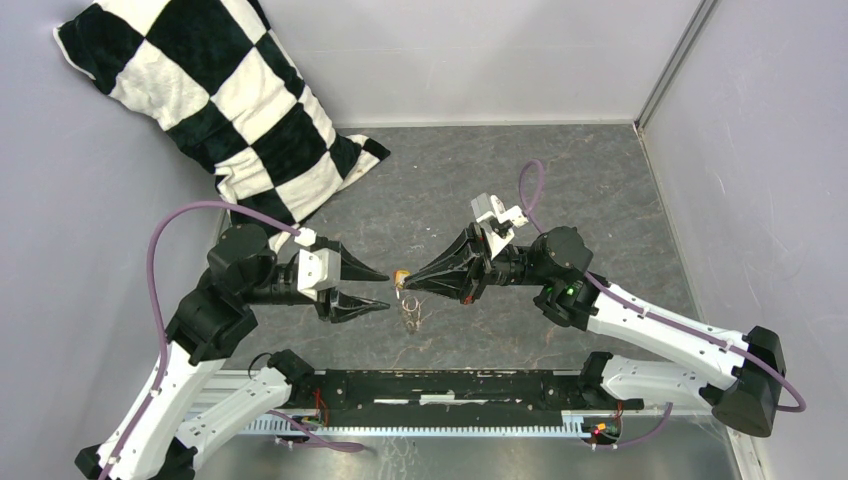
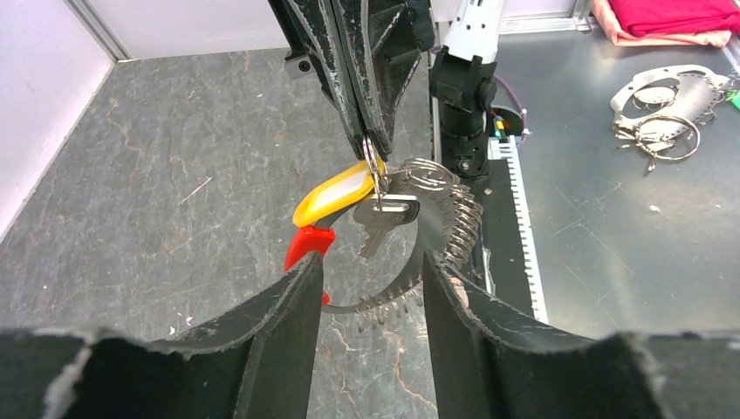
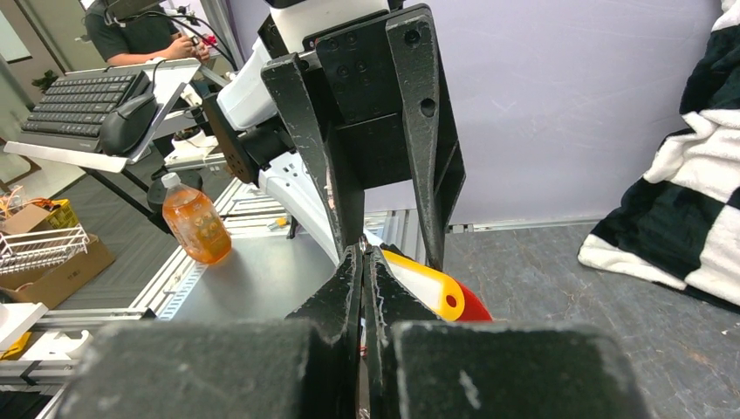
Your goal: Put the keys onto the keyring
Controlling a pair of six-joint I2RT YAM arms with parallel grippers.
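Observation:
My right gripper (image 1: 405, 285) is shut on the keyring, pinching a thin wire loop at its top (image 2: 374, 166) and holding the bunch above the table. Below the pinch hang a yellow plastic key head (image 2: 336, 194), a silver key blade (image 2: 384, 218), a red piece (image 2: 307, 244) and the wide silvery ring with a beaded edge (image 2: 441, 240). The ring dangles under the tips in the top view (image 1: 413, 315). My left gripper (image 1: 385, 290) is open, its fingers (image 2: 288, 305) on either side just short of the ring. In the right wrist view most of the yellow head (image 3: 428, 288) shows to the right of the shut gripper's tips.
A black-and-white checkered pillow (image 1: 220, 100) lies at the back left. Grey walls close in the left, back and right sides. The black base rail (image 1: 440, 385) runs along the near edge. Metal rings (image 2: 663, 113) and an orange bottle (image 3: 196, 227) sit off the table.

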